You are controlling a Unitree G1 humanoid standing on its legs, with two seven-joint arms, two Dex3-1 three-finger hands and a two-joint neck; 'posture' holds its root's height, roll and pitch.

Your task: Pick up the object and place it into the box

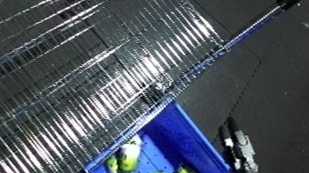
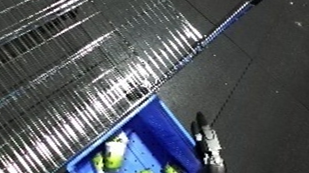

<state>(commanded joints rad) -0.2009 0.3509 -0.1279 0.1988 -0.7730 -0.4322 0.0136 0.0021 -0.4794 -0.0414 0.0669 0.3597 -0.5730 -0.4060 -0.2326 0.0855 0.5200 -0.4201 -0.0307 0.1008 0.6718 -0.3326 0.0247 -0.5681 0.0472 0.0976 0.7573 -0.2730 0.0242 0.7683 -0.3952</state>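
Over the far rim of the blue bin, the right hand hangs with fingers straight and nothing visibly in them — it seems to sit just after a drop, so it should lift clear without clipping the rim. Inside the bin lie several small yellow-green and white objects. Beside the bin runs a wire rack. The left hand is out of sight.

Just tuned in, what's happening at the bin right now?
The view looks steeply down past a wire rack onto the blue bin, which already holds several yellow-green and white objects. The right hand hangs over the bin's right rim; whether it holds anything can't be made out. The left hand isn't in view.
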